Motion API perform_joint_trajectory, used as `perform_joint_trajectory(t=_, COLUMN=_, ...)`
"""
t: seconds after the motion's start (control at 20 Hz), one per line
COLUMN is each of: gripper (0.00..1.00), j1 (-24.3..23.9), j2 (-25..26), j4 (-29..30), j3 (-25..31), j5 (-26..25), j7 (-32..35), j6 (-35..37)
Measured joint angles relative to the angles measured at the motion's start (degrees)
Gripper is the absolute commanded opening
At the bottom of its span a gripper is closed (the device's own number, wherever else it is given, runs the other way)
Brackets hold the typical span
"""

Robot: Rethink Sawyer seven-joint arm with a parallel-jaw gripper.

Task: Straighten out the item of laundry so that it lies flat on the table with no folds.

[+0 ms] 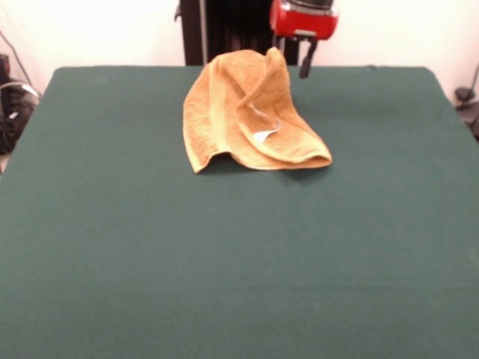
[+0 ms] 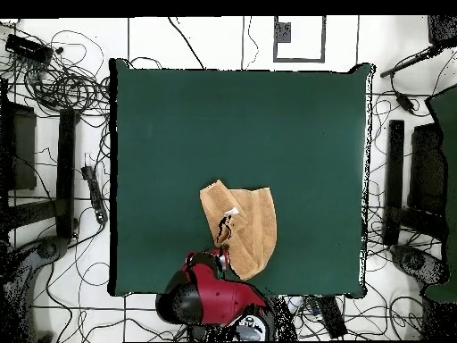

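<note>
The golden-orange towel [image 1: 251, 112] sits at the far middle of the dark green table [image 1: 224, 254]. It is pulled up into a tent, with its peak at my gripper [image 1: 283, 54]. Its lower edges rest on the cloth in thick folds, and the white tag [image 1: 263, 135] shows on the front. The gripper hangs from the red arm [image 1: 303, 19] and is open at the towel's top corner, with one black finger [image 1: 306, 64] showing to the right of it. In the overhead view the towel [image 2: 245, 228] lies near the table's bottom edge, with the gripper [image 2: 222, 238] over its left part.
The table's far edge [image 1: 359, 69] runs just behind the towel. The black pedestal [image 1: 224, 30] stands behind it. Cables [image 2: 62, 85] and stands lie on the floor around the table.
</note>
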Motion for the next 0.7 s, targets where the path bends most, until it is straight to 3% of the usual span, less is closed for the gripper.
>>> perform_joint_trajectory(t=0.7, gripper=1.00, j1=1.0, j2=0.0, j4=0.1, j3=0.6, j5=2.5, j7=0.0, j6=0.0)
